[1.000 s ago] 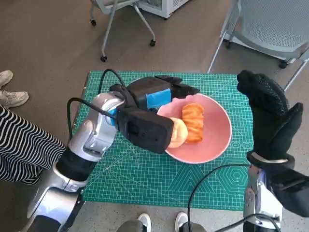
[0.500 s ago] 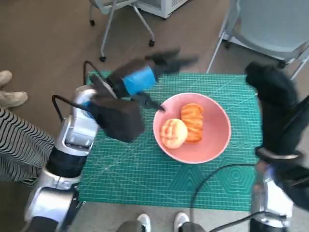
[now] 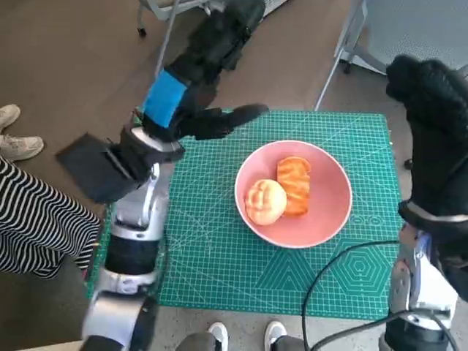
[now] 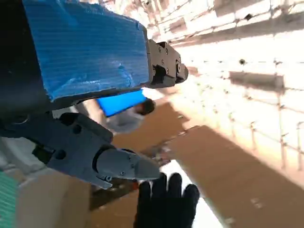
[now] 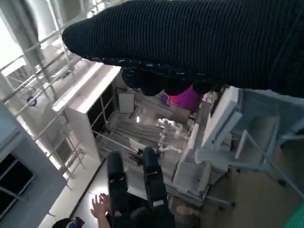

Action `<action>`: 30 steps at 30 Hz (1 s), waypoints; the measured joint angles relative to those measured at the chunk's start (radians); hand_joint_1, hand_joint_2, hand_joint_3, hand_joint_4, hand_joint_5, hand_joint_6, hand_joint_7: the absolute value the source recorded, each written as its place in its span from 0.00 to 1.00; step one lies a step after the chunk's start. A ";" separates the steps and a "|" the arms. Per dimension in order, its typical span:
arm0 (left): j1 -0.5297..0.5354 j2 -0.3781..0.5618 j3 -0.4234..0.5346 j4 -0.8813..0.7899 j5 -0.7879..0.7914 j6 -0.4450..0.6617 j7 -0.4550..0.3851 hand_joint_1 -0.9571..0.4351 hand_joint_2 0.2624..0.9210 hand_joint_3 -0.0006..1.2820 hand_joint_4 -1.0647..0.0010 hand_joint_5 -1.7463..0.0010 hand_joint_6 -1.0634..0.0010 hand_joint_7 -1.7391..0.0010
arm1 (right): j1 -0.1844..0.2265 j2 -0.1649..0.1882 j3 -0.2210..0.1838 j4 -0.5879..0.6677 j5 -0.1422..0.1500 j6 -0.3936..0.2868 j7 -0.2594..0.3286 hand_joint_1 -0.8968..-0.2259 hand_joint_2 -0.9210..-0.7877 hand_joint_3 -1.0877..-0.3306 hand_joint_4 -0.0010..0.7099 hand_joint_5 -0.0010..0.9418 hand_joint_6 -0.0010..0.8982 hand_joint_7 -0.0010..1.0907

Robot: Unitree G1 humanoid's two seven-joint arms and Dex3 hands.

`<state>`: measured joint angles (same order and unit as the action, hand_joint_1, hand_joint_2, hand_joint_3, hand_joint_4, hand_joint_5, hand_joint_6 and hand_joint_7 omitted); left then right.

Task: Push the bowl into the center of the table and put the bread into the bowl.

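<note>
A pink bowl [image 3: 329, 219] sits on the green cutting mat [image 3: 219, 248], a little right of the mat's middle. Inside it lie a round bun [image 3: 265, 202] and a striped bread piece [image 3: 295, 186], side by side. My left hand [image 3: 197, 66] is raised high above the mat's far left corner, fingers spread and holding nothing; the left wrist view shows its blue-taped back [image 4: 85, 52] and bare fingers [image 4: 118, 164]. My right hand [image 3: 433, 124] is lifted at the right edge, fingers extended upward, empty. The glove [image 5: 190, 42] fills the top of the right wrist view.
Chair legs on castors [image 3: 157, 22] stand beyond the table's far edge, and a grey mesh chair [image 3: 417, 36] at the far right. A person in striped clothing [image 3: 36, 227] sits at the left, with shoes [image 3: 14, 139] on the floor. Cables [image 3: 344, 270] cross the mat's near right.
My left hand has pulled away from the bowl and swung up and to the far left, leaving the bun in the bowl. My right hand rose slightly.
</note>
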<state>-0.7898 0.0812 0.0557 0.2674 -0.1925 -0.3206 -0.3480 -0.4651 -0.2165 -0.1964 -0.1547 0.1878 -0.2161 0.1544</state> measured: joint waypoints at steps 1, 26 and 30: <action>0.003 -0.001 0.000 0.013 0.019 -0.034 0.012 0.19 1.00 0.30 0.88 0.99 0.78 0.97 | -0.004 0.000 0.001 0.007 -0.004 -0.006 -0.001 0.28 0.00 0.53 0.34 0.01 0.18 0.48; 0.034 -0.001 0.027 0.106 -0.065 -0.133 -0.083 0.18 1.00 0.35 0.89 1.00 1.00 0.75 | -0.032 0.022 0.042 0.128 -0.058 -0.080 -0.010 0.16 0.00 0.54 0.33 0.00 0.15 0.47; 0.038 -0.006 0.035 0.106 -0.093 -0.134 -0.098 0.18 1.00 0.35 0.89 1.00 1.00 0.77 | -0.032 0.022 0.042 0.133 -0.066 -0.085 -0.010 0.16 0.00 0.54 0.33 0.00 0.14 0.47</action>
<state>-0.7517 0.0751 0.0903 0.3737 -0.2859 -0.4543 -0.4464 -0.4968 -0.1945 -0.1541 -0.0216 0.1217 -0.3013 0.1447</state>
